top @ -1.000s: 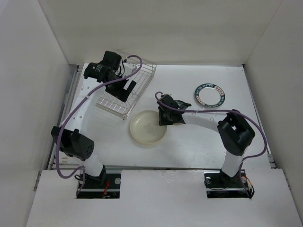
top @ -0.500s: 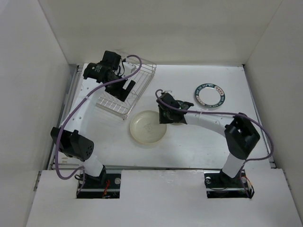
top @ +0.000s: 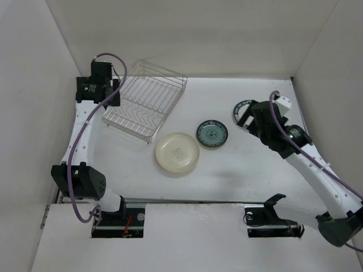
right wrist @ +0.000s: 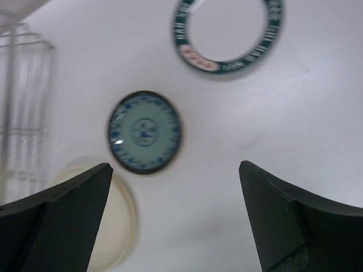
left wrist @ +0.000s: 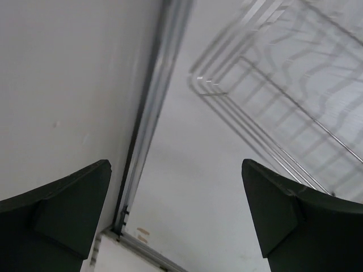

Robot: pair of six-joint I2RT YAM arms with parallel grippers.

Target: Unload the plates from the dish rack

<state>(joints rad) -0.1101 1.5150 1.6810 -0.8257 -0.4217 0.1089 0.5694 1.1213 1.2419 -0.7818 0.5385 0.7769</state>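
Observation:
The dish rack [top: 144,106] is a silver wire rack at the back left, with no plates in it; its corner shows in the left wrist view [left wrist: 272,85]. Three plates lie flat on the table. They are a cream plate [top: 177,152], a small teal patterned plate [top: 212,134] [right wrist: 145,131] just right of it, and a white plate with a dark patterned rim [top: 243,103] [right wrist: 194,55]. My left gripper [top: 105,93] [left wrist: 176,165] hangs open and empty left of the rack. Over the white plate's near edge, my right gripper [top: 245,118] [right wrist: 176,166] is open and empty.
The table's metal left edge rail [left wrist: 150,113] and the white side wall [left wrist: 62,85] are close to my left gripper. The cream plate [right wrist: 120,226] and the rack's end [right wrist: 22,113] show at the left of the right wrist view.
My right gripper opened, left the teal plate on the table beside the cream plate, and drew back to the right. My left gripper came out of the rack to its left and opened wider.

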